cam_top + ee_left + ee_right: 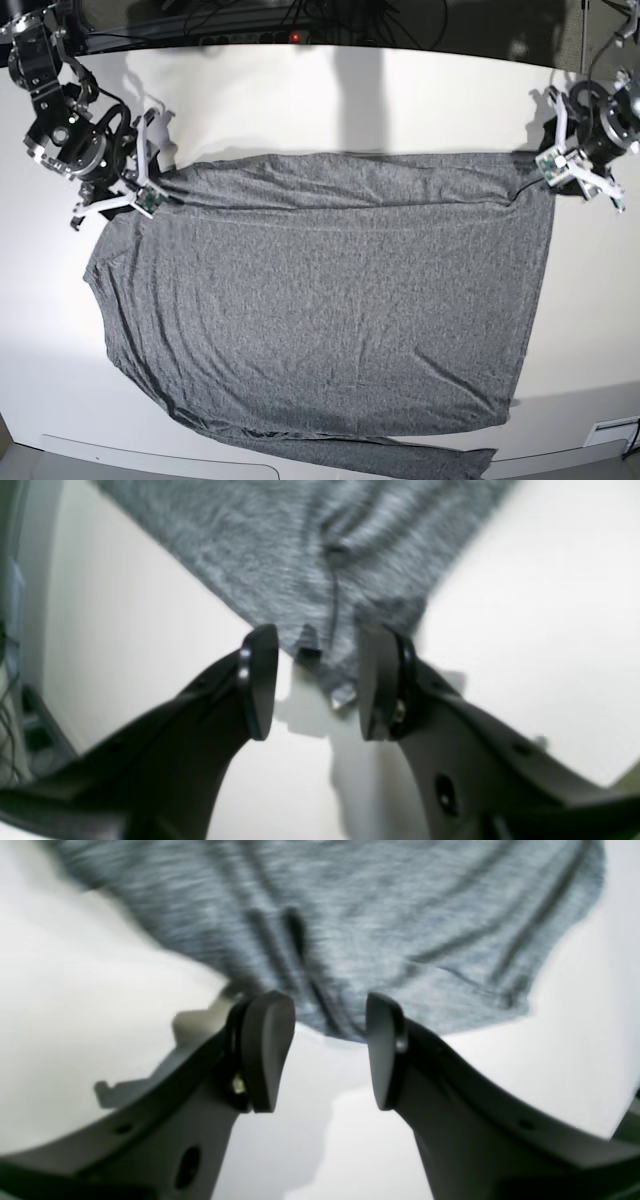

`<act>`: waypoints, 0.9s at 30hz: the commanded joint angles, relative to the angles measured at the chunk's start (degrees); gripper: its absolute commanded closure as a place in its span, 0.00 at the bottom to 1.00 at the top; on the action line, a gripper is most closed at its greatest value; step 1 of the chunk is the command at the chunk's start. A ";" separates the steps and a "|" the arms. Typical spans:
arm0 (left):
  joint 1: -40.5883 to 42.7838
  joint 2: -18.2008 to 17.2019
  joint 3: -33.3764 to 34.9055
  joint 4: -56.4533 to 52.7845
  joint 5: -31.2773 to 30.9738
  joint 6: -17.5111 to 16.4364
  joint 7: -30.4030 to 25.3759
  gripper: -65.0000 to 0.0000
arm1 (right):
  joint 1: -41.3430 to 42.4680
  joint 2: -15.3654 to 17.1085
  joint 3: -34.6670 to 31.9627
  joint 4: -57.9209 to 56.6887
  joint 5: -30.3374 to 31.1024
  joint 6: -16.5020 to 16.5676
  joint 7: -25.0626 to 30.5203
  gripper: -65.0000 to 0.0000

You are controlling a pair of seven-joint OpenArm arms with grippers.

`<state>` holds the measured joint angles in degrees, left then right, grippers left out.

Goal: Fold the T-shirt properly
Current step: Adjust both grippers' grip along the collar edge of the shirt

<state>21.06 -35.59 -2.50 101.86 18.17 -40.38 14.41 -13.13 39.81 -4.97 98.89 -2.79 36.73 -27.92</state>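
- I've got the right gripper [325, 1055] low in my view, its two dark fingers standing apart.
- The heathered grey T-shirt [380, 915] fills the upper part, lying on a white surface [450, 1100].
- I see narrow creases running down the cloth towards the space between the fingertips [265, 1050].
- Over on the right, I make out more folds and a blurred corner of fabric.
- A dark shadow [145, 1085] falls on the white to the left of the gripper.

Bright light falls on a smooth white tabletop [270, 100], with soft shadows across its surface.
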 commanded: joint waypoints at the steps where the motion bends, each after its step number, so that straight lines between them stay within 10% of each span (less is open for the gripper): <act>1: 0.59 -0.76 1.09 0.85 2.14 0.38 -2.25 0.61 | 0.24 1.05 0.50 1.03 0.00 -0.28 0.72 0.58; 23: -8.85 -0.46 13.60 -19.58 11.02 5.88 -7.61 0.61 | -0.07 0.98 0.50 1.03 0.04 -0.28 -2.38 0.58; 27: -8.35 -0.46 13.62 -19.89 10.99 2.84 -6.78 0.84 | -0.07 0.98 0.50 1.03 0.02 -0.28 -2.34 0.58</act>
<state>12.05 -35.20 10.98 82.70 27.20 -34.96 3.33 -13.67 39.70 -4.97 99.00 -2.81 36.71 -30.94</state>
